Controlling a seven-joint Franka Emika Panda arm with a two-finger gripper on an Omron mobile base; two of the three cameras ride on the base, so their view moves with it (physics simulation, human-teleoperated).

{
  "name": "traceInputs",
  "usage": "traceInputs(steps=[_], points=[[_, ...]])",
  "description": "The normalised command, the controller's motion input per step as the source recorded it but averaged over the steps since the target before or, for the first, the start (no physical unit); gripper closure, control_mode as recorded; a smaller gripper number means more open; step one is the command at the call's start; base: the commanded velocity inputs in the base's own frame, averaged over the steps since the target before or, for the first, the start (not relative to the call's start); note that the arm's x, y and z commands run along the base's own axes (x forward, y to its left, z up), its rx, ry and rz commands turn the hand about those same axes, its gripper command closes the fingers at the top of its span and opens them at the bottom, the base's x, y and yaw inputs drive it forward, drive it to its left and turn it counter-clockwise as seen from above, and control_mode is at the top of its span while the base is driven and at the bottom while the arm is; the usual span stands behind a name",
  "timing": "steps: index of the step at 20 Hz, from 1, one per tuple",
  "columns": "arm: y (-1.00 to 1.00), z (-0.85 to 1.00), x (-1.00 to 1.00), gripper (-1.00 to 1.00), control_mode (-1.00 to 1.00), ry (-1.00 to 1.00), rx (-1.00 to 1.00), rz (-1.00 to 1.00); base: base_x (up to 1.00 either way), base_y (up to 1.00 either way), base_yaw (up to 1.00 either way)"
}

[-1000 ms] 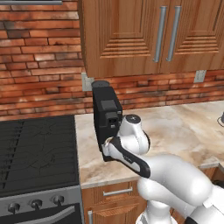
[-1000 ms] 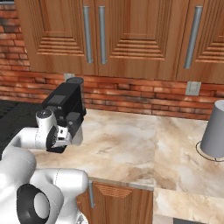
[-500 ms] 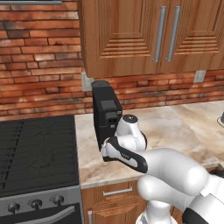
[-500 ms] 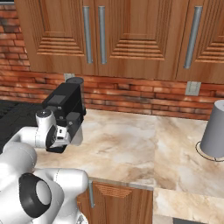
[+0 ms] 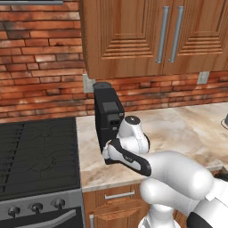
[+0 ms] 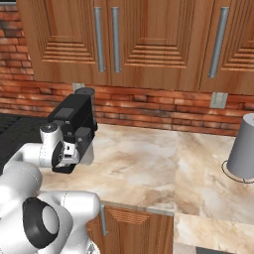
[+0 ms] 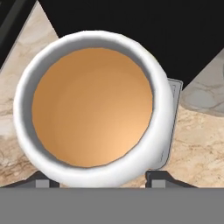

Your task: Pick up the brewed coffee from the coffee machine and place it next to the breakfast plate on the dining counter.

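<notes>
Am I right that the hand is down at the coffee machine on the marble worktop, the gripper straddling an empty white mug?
Not quite: the mug is not empty. The hand view looks straight down into it and shows it filled with brown coffee. The rest holds: the gripper has a fingertip on each side of the mug, at the coffee machine on the marble worktop.

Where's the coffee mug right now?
In the hand view the mug sits right under the gripper, at the foot of the black coffee machine, which stands on the marble worktop just right of the stove.
</notes>
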Motion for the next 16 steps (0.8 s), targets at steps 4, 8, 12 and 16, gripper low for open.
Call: traceInputs(steps=[4, 8, 12, 16], points=[[0.00, 0.00, 0.00, 1.00, -1.00, 0.00, 0.00, 0.00, 0.00, 0.00, 0.00], [-0.01, 0.00, -0.06, 1.00, -1.00, 0.00, 0.00, 0.00, 0.00, 0.00, 0.00], [-0.08, 0.00, -0.27, 1.00, -1.00, 0.00, 0.00, 0.00, 0.00, 0.00, 0.00], [0.00, 0.00, -0.20, 1.00, -1.00, 0.00, 0.00, 0.03, 0.00, 0.00, 0.00]])
